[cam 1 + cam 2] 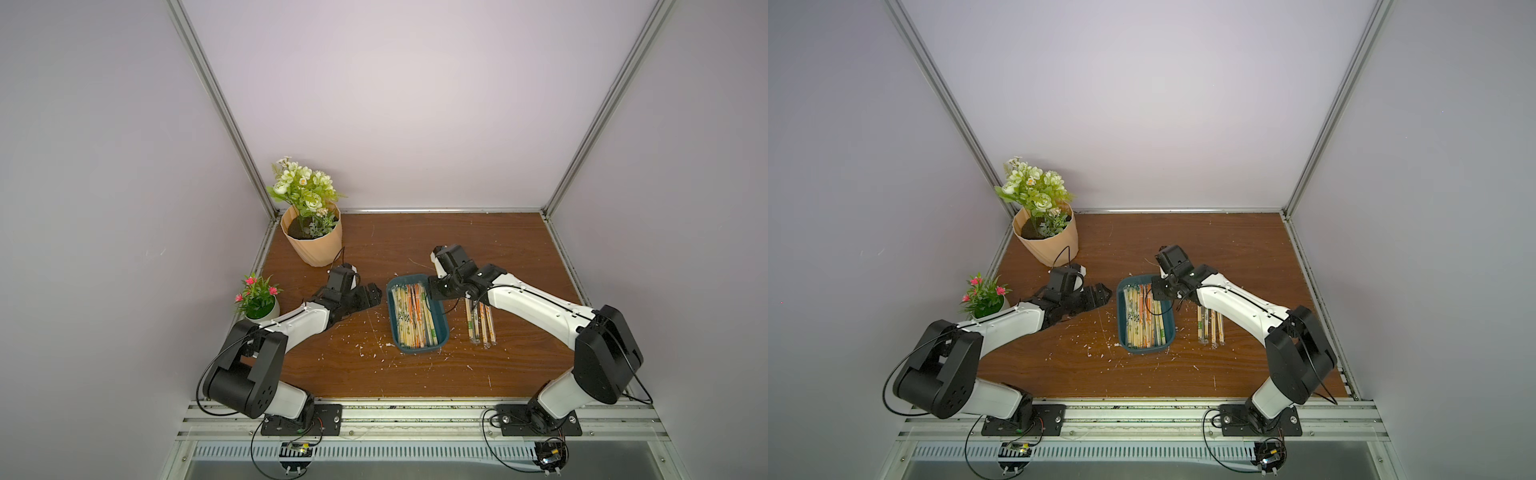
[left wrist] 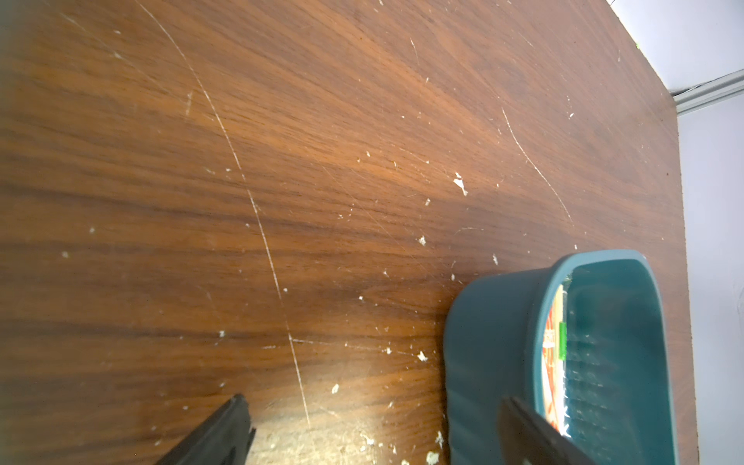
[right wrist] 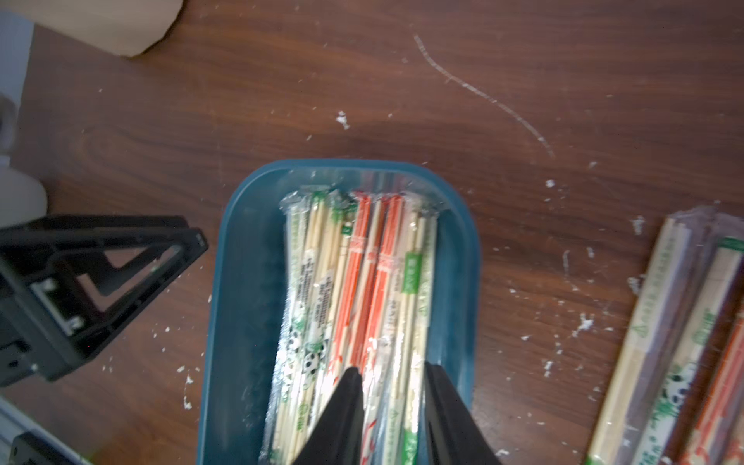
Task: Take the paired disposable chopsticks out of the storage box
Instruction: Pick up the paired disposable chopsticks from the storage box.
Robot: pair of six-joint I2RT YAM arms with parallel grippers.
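The storage box [image 1: 419, 350] [image 1: 1144, 350] [image 3: 241, 282] is a dark teal tray in the middle of the wooden table. Several paired disposable chopsticks [image 1: 413, 316] [image 1: 1144, 318] [image 3: 362, 273] lie lengthwise in it, in clear sleeves. My right gripper [image 1: 433, 294] [image 1: 1156, 293] [image 3: 390, 370] is above the far right part of the box. Its jaws are partly open over two sleeved pairs there, one with orange print and one with green. My left gripper [image 1: 374, 293] [image 1: 1104, 294] [image 2: 374, 402] stands wide open over bare table, just left of the box [image 2: 483, 342].
Four sleeved pairs [image 1: 480, 322] [image 1: 1210, 328] [image 3: 684, 342] lie side by side on the table right of the box, partly under my right arm. A peach flower pot [image 1: 313, 243] stands at the back left, a small white pot with pink flowers [image 1: 259, 301] at the left edge.
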